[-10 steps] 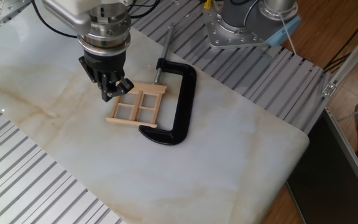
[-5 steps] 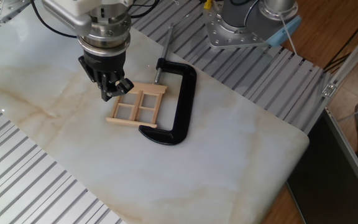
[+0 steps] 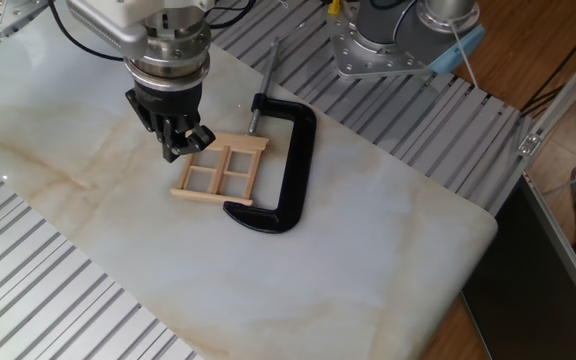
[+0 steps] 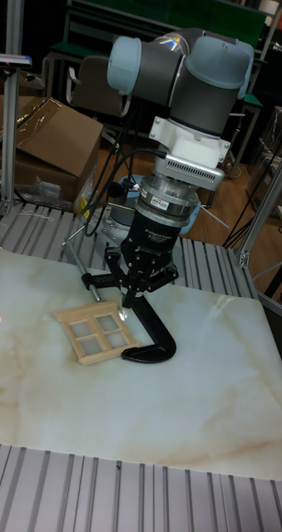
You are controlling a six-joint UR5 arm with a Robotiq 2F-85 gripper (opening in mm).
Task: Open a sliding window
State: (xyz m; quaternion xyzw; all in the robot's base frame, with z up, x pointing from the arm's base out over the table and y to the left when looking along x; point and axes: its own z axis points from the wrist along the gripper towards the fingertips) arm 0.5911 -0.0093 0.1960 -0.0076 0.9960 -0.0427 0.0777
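Observation:
The sliding window (image 3: 220, 172) is a small frame of pale wood sticks with crossbars, lying flat on the white marble slab (image 3: 368, 230). Its right end sits inside the mouth of a black C-clamp (image 3: 286, 150). My gripper (image 3: 188, 145) points straight down at the window's upper left corner, with its black fingers drawn together. In the tall fixed view the fingertips meet in a point in line with the window's top right stick, but the gripper (image 4: 124, 311) hangs well above the wood. Nothing shows between the fingers.
The C-clamp (image 4: 153, 337) with its long screw handle lies beside the window. My arm's base (image 3: 378, 40) stands on the ribbed metal table (image 3: 58, 310) behind the slab. The slab's right edge drops off towards a wooden floor.

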